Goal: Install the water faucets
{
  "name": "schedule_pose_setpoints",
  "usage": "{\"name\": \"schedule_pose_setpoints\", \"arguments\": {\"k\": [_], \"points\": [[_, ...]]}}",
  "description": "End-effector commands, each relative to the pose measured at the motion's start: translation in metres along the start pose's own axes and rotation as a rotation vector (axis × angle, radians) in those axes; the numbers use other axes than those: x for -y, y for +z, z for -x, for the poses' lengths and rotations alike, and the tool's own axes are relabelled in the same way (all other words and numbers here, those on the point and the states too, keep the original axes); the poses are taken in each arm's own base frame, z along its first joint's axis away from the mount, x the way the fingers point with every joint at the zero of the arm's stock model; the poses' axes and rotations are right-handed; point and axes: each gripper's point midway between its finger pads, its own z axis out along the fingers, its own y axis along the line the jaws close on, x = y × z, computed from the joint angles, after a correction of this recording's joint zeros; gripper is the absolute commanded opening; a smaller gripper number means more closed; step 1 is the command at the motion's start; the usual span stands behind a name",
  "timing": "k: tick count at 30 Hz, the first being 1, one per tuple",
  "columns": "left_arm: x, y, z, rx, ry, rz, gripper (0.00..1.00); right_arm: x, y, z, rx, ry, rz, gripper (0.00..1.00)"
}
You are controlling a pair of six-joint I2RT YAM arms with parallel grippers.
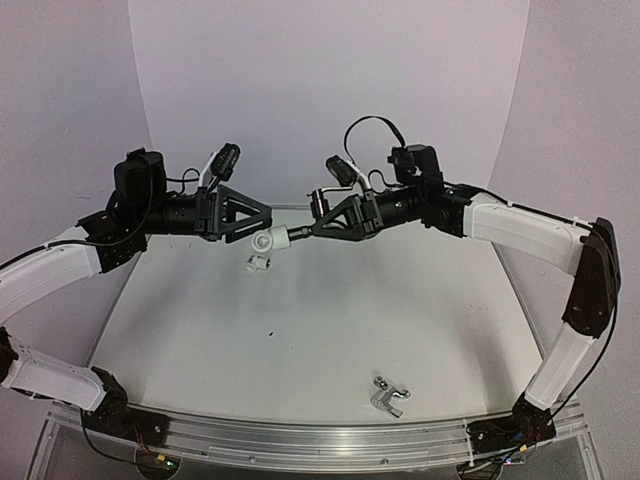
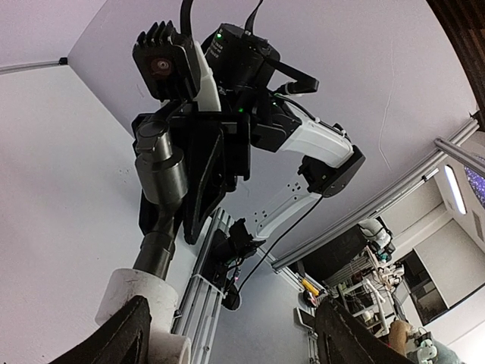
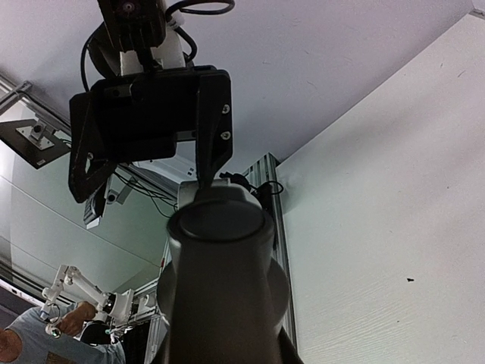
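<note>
So left gripper [image 1: 265,222]: jaws wide, nothing held. In the left wrist view one finger [image 2: 114,337] is against the white fitting and the other is well apart.
white fitting [image 1: 263,241]: in the air at 12 o'clock over the table [image 1: 200,340], seated on the tip of the dark faucet.
second white fitting [image 1: 258,264]: just at 6 o'clock of the first. It looks to be lying on the table, not in play.
dark faucet [image 1: 296,236]: level, stem pointing to 9 o'clock into the fitting, body at 3 o'clock in the right jaws.
right gripper [image 1: 318,228]: clamped tight on the dark faucet.
chrome faucet [image 1: 387,397]: loose on the table at 5 o'clock, near the front rail, untouched.
step (judged): joining the fitting to the dark faucet.
do it well: centre the fitting between the left fingers before closing, since it sits off to one side. Keep both axes in line. Hold the right side rigid.
risk: a skewed pinch could knock the fitting off or cross the thread.
</note>
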Motion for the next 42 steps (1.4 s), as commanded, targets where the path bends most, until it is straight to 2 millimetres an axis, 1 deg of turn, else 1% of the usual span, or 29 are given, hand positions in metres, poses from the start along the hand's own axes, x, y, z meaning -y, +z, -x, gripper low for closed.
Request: {"name": "schedule_pose_setpoints", "arguments": {"k": [1,6,9,14,18,22,24,29,34,38,42], "points": [[0.017,-0.004,-0.009,-0.042,0.036,-0.045,0.74,-0.024,-0.007,0.037,0.078,-0.133,0.026,0.0],[0.028,-0.007,-0.006,-0.037,0.063,-0.05,0.75,-0.011,-0.005,0.032,0.074,-0.11,0.005,0.0],[0.03,-0.005,-0.007,-0.045,0.067,-0.051,0.75,-0.008,-0.003,0.032,0.073,-0.107,0.001,0.0],[0.021,-0.002,-0.016,-0.065,0.04,-0.03,0.75,-0.012,-0.006,0.04,0.088,-0.121,-0.002,0.0],[0.014,-0.002,-0.017,-0.055,0.032,0.003,0.76,-0.017,-0.008,0.042,0.089,-0.123,0.01,0.0],[0.0,0.002,-0.018,-0.058,0.003,0.042,0.76,-0.024,-0.01,0.043,0.091,-0.128,0.02,0.0],[-0.006,0.003,-0.017,-0.05,-0.005,0.068,0.77,-0.027,-0.011,0.043,0.09,-0.13,0.025,0.0],[-0.013,0.002,-0.008,-0.011,0.001,0.115,0.8,-0.031,-0.013,0.035,0.076,-0.125,0.04,0.0],[-0.03,0.004,-0.003,0.006,-0.027,0.164,0.8,-0.038,-0.015,0.032,0.067,-0.127,0.06,0.0],[-0.027,0.006,-0.007,-0.014,-0.031,0.137,0.8,-0.044,-0.018,0.037,0.08,-0.176,0.052,0.0],[-0.026,-0.007,-0.009,-0.002,-0.018,0.189,0.81,-0.046,-0.025,0.043,0.098,-0.206,0.04,0.0]]}}
